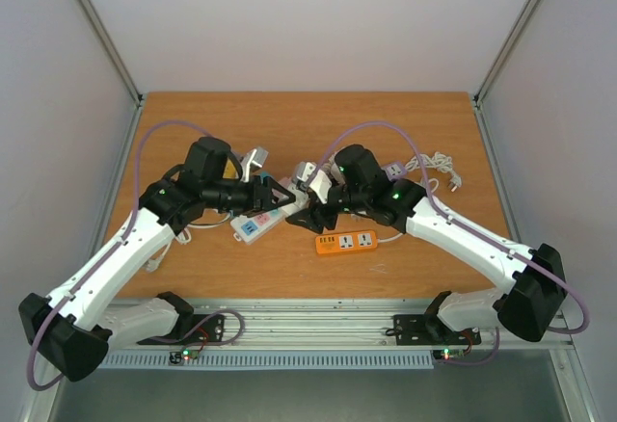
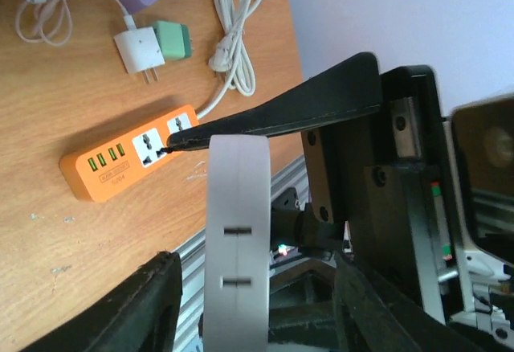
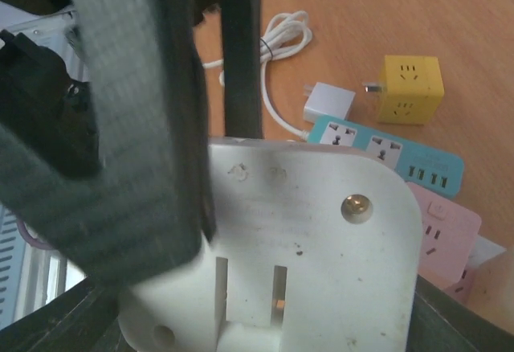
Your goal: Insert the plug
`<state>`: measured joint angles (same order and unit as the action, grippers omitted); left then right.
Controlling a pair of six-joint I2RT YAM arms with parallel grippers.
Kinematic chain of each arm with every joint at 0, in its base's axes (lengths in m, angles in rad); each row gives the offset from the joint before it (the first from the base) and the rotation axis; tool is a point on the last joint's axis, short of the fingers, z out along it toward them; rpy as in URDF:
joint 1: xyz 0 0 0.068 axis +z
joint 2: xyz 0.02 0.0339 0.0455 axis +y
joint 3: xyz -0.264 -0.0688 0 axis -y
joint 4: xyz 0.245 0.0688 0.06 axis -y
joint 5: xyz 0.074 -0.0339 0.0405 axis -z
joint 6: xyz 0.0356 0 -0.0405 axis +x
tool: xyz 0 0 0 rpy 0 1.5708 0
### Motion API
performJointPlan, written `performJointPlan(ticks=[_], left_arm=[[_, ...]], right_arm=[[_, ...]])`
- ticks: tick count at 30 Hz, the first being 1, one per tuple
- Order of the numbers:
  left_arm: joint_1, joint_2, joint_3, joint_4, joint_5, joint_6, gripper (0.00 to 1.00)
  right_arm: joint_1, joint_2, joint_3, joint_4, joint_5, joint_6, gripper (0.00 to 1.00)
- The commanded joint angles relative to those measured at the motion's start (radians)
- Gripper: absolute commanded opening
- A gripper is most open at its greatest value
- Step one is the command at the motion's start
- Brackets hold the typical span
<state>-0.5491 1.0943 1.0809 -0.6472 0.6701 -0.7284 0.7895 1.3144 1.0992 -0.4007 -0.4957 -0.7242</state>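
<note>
Right gripper: scuffed white adapter (image 3: 321,247), rounded corners, two slots.

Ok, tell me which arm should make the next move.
Left, probably: the right gripper closely brackets the white slotted block, while the left gripper looks spread, one finger clear of it.

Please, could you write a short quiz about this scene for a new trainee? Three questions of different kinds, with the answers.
1. True or false: the orange power strip lies flat on the wooden table.
2. In the right wrist view, what colour is the cube socket? A) red B) yellow C) black
3. In the left wrist view, what lies right next to the white adapter?

Key: 1 true; 2 B; 3 the green adapter.
</note>
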Motion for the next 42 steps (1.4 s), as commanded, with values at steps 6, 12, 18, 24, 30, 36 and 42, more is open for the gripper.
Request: performJointPlan(ticks=[6, 12, 18, 24, 30, 36, 42], left_arm=[[0.003, 0.088, 0.043, -0.038, 0.099, 0.056, 0.49], [0.003, 0.097, 0.030, -0.030, 0.105, 0.062, 0.26], [0.004, 0.098, 0.025, -0.031, 0.087, 0.073, 0.08], [0.003, 0.094, 0.043, -0.044, 0.027, 0.110, 0.00], [0.003, 0.087, 0.082, -0.105, -0.110, 0.242, 0.01], [0.004, 0.140, 0.145, -0.161, -0.194, 0.471, 0.01], [0.003, 0.283, 0.223, -0.211, -0.202, 0.671, 0.00]], right_arm=[[0.047, 0.046, 0.104, -0.036, 0.042, -0.065, 0.61], [0.060, 0.087, 0.143, -0.058, 0.070, -0.056, 0.61], [0.065, 0.098, 0.151, -0.074, 0.073, -0.047, 0.61], [0.066, 0.078, 0.132, -0.076, 0.108, -0.009, 0.78], [0.043, -0.046, 0.021, 0.018, 0.141, 0.076, 0.91], [-0.044, -0.172, -0.114, 0.120, 0.237, 0.299, 0.91], [-0.144, -0.249, -0.192, 0.073, 0.355, 0.609, 0.91]])
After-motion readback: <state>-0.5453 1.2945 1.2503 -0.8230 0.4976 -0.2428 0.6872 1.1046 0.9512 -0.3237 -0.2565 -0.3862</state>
